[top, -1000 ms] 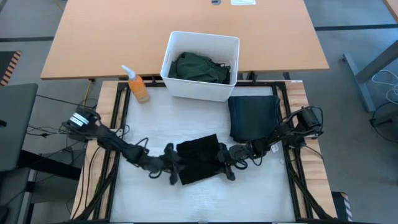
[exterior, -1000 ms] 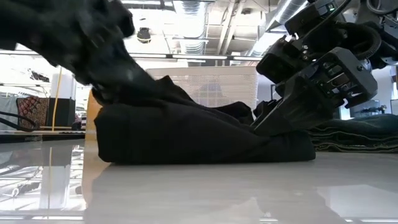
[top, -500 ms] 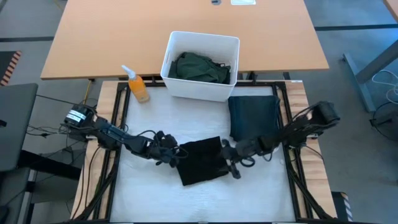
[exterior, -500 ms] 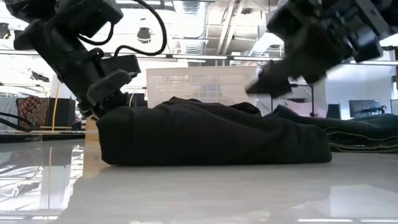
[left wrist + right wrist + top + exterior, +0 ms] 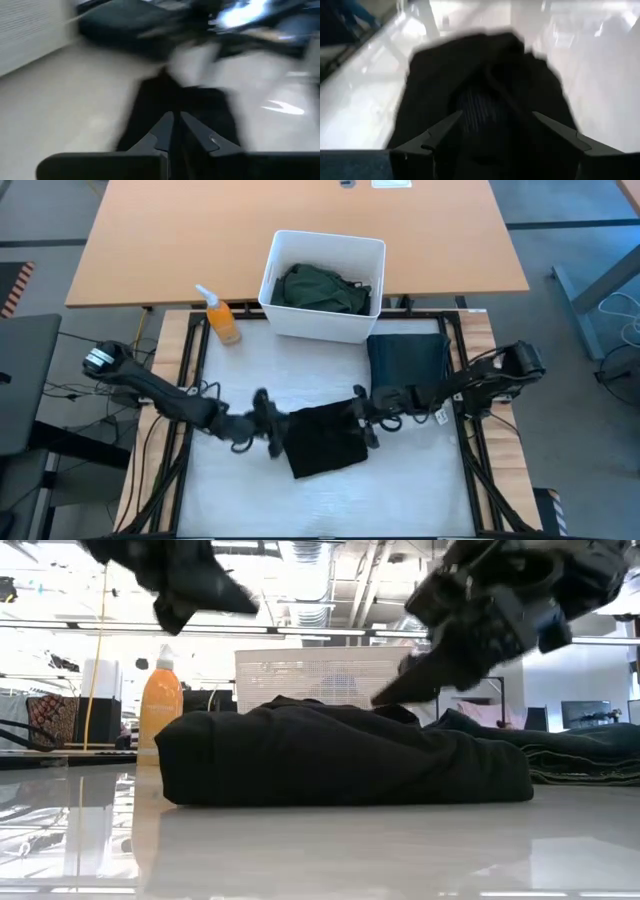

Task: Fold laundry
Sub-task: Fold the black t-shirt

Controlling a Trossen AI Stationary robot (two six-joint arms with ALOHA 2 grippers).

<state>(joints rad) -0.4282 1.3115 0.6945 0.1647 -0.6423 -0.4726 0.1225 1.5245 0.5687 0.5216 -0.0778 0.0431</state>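
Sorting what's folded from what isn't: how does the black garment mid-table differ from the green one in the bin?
The black garment lies folded in a flat, squarish bundle on the table; the green garment sits crumpled inside the white bin. The black one has both grippers beside it; the green one has none. Both are soft cloth.

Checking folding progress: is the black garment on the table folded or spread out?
Folded: the black garment lies as a compact, thick bundle.

Folded garment point(image 5: 325, 440) black; second folded garment point(image 5: 408, 367) dark teal; bin point(image 5: 322, 328) white; bottle point(image 5: 221, 317) orange.
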